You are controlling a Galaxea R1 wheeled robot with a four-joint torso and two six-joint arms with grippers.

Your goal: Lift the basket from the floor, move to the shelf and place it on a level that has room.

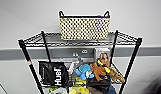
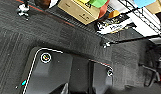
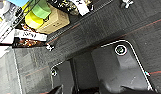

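Sitting on shelf's (image 1: 28, 60) top level (image 1: 52, 40): 1 basket (image 1: 84, 27) (2 handles); both tools' state can't tell.

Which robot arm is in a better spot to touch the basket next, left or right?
Neither stands out, I think. The basket sits near the middle of the top level, no nearer one side. Both wrist views look down at the floor, so both arms seem lowered alike.

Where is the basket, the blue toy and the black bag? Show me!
basket (image 1: 84, 28): head view, middle of its woven front wall.
blue toy (image 1: 84, 71): head view, on its body, on the tier below the basket.
black bag (image 1: 53, 74): head view, on its front, beside the white letters.
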